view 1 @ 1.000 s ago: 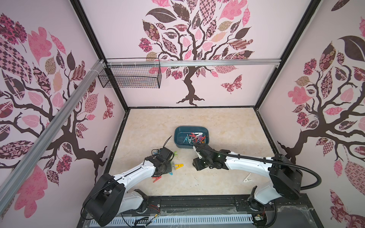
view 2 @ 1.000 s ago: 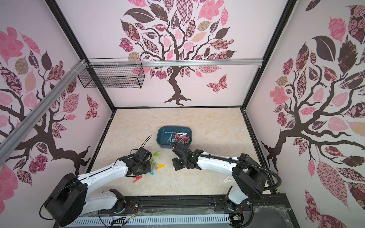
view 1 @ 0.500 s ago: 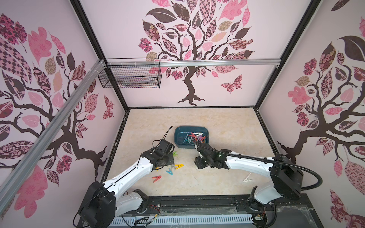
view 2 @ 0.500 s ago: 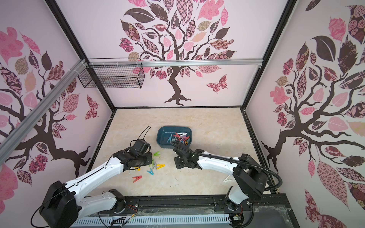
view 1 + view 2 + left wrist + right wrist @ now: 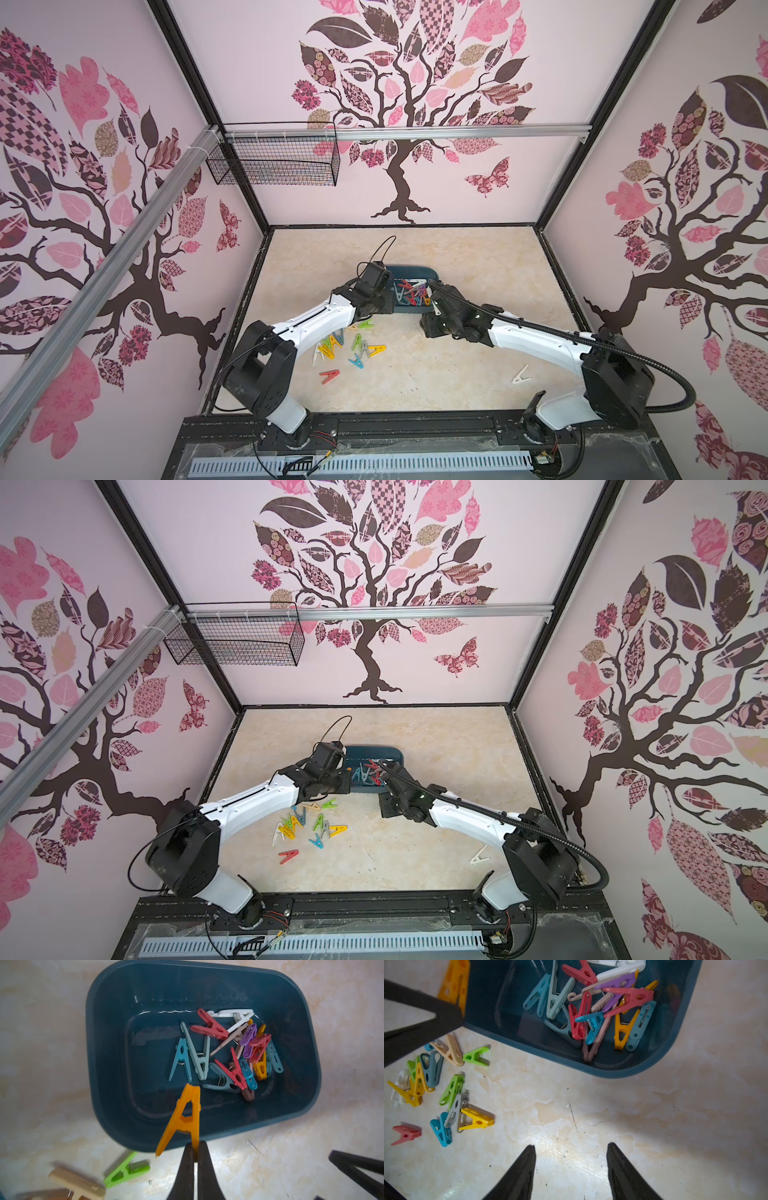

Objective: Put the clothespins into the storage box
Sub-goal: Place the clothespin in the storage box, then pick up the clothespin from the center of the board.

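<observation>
In both top views the blue box sits near the middle of the table. Both arms reach in toward it, the left from 7 o'clock, the right from 4 o'clock. A scatter of loose pegs lies on the table at 7 o'clock from the box, with a red peg a little apart on their near side. One white peg lies alone, well off at 4 o'clock. Neither set of jaws can be read from up here. On to the left wrist view: the left gripper has its jaws pressed together on one leg of an orange peg, pinching it. The peg hangs over the wall of the box, its closed tip above the box floor. Inside, a heap of pegs in red, teal, purple, white and orange is bunched toward one end. A green peg and a beige peg lie on the table just outside the wall. Right wrist view now: the right gripper has its jaws spread with nothing between them, over bare table just beside a rounded corner of the box.
</observation>
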You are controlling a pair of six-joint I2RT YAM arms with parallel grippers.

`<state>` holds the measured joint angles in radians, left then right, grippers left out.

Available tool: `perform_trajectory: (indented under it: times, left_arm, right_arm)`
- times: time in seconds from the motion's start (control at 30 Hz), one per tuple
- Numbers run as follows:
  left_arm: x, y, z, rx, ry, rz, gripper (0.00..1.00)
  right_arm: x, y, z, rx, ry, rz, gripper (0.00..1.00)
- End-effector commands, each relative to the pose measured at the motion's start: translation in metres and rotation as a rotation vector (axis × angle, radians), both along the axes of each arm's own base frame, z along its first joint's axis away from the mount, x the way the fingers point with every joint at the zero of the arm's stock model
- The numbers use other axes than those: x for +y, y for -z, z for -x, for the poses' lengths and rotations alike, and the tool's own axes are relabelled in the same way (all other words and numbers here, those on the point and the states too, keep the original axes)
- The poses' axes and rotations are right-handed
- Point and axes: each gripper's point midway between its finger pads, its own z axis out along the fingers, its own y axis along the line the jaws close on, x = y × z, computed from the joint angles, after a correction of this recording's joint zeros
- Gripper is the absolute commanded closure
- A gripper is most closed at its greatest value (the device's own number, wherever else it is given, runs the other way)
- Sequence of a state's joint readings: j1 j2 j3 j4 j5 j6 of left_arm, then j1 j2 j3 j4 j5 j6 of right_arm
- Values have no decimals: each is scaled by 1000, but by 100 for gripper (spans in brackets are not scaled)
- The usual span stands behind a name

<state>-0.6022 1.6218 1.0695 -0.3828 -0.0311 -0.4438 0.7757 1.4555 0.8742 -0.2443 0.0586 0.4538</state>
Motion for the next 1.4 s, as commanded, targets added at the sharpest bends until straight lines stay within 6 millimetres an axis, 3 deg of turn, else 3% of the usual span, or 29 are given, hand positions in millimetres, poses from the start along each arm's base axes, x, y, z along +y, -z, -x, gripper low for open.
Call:
perform_trajectory:
  times: [0.0,0.17,0.27,0.37,0.6,0.67,0.8,0.9,1.03,1.13,1.2,1.37]
  left_arm:
    - [-5,-23,-29,-88,16,31,90]
    - [8,-47,-26,-155,-7,48,61]
    - [16,-59,-10,-170,-30,102,55]
    - [30,-64,14,-153,-49,139,54]
    - [82,-45,79,-37,-143,64,54]
    - [93,-32,97,11,-172,58,54]
    - [109,-4,123,83,-231,49,55]
    - [115,10,129,105,-258,36,55]
    - [114,26,127,130,-257,15,57]
    - [116,39,125,161,-259,-30,58]
    - [114,46,124,182,-253,-43,59]
    - [111,56,120,189,-250,-45,62]
  right_arm:
    - [8,-8,2,-37,-59,-28,41]
    - [20,-24,11,-137,-195,-76,40]
    - [31,-31,22,-201,-323,-104,37]
    - [44,-36,39,-252,-444,-133,24]
    - [59,-41,60,-188,-524,-212,0]
    - [61,-35,62,-154,-517,-194,0]
    - [41,-14,42,-155,-365,80,0]
    - [25,-18,30,-168,-280,205,0]
    - [10,-30,17,-210,-113,168,0]
    - [23,-24,29,-79,-187,8,1]
    - [33,-24,37,-54,-225,-69,6]
    - [63,-19,69,-37,-413,-137,11]
